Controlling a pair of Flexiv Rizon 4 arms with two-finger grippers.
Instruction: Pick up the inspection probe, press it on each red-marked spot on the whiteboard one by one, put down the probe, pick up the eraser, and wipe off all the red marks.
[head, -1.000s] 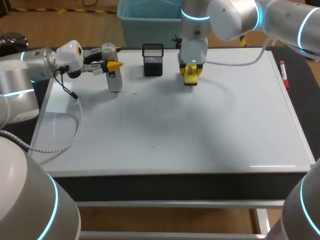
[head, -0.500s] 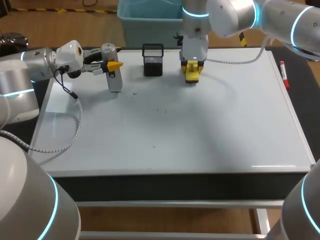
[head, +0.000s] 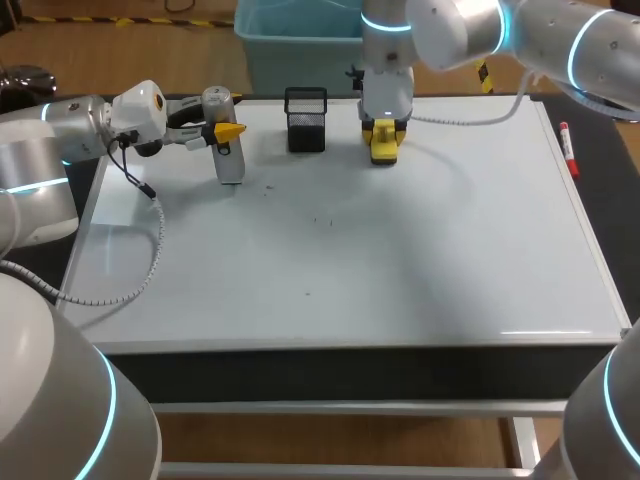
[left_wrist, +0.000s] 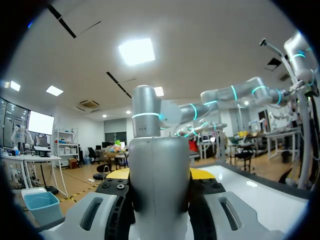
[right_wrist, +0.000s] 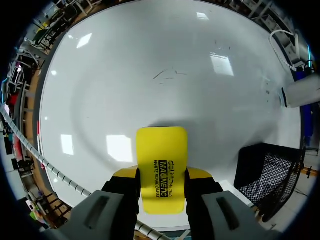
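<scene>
Right gripper (right_wrist: 161, 182) clamped across the long sides of the yellow eraser (right_wrist: 161, 150), far middle of the whiteboard (head: 400, 260), right of the mesh holder (head: 305, 131); probably light, rigid, slick-shelled, so a side grip suits; left gripper (head: 222, 131) clamped on the upright probe (left_wrist: 159, 175), far left.

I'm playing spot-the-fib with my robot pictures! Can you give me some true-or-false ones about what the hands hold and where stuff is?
1. The right hand grips the yellow eraser. True.
2. The left hand is empty. False: it holds the probe upright.
3. The black basket stands between the two hands. True.
4. The eraser lies inside the basket. False: it is beside it, in the right hand.
5. The red marker lies mid-whiteboard. False: it lies beside the right edge.
</scene>
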